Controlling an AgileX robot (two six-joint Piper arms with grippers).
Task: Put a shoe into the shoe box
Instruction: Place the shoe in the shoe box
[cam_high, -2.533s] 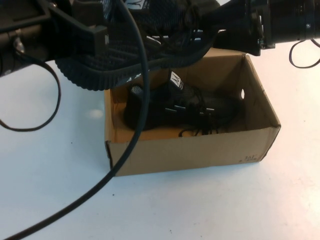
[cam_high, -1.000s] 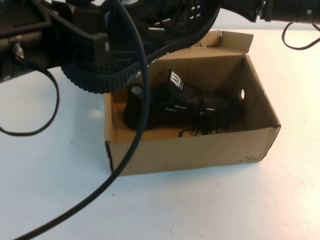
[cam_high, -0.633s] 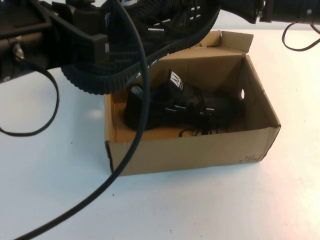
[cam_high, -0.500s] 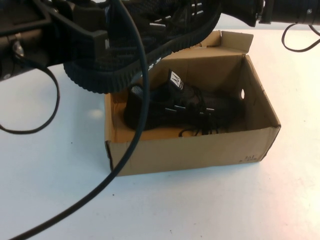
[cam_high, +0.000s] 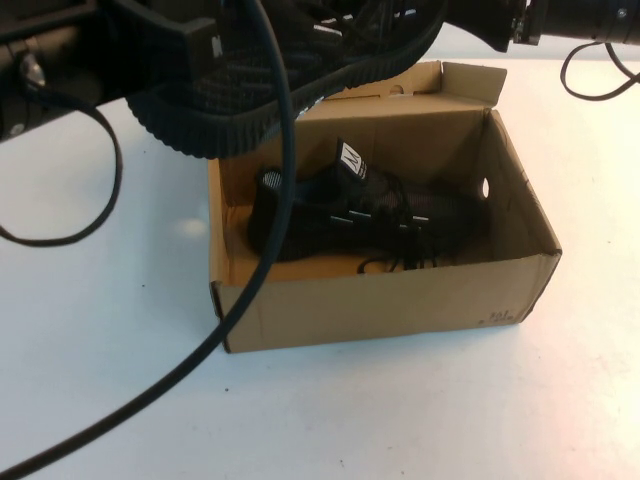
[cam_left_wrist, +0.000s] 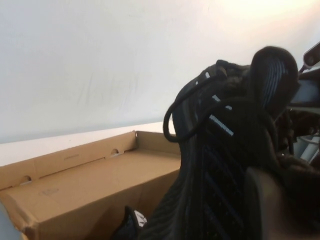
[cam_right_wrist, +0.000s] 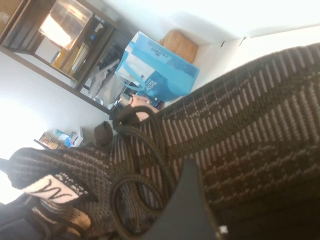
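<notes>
Top of frame: I hold the shoe (cam_high: 300, 70) over the shoe box (cam_high: 380, 300), left gripper (cam_left_wrist: 270, 200) and right gripper (cam_right_wrist: 195, 200) each clamped on its soft knit (light, floppy).

1. The held shoe (cam_high: 300, 60) sits higher above the shoe box (cam_high: 380, 300) than 2.5 s ago, uncovering the far flap.
2. Left gripper (cam_high: 180, 40) and right gripper (cam_high: 480, 15) are raised with it, nearer the top edge.
</notes>
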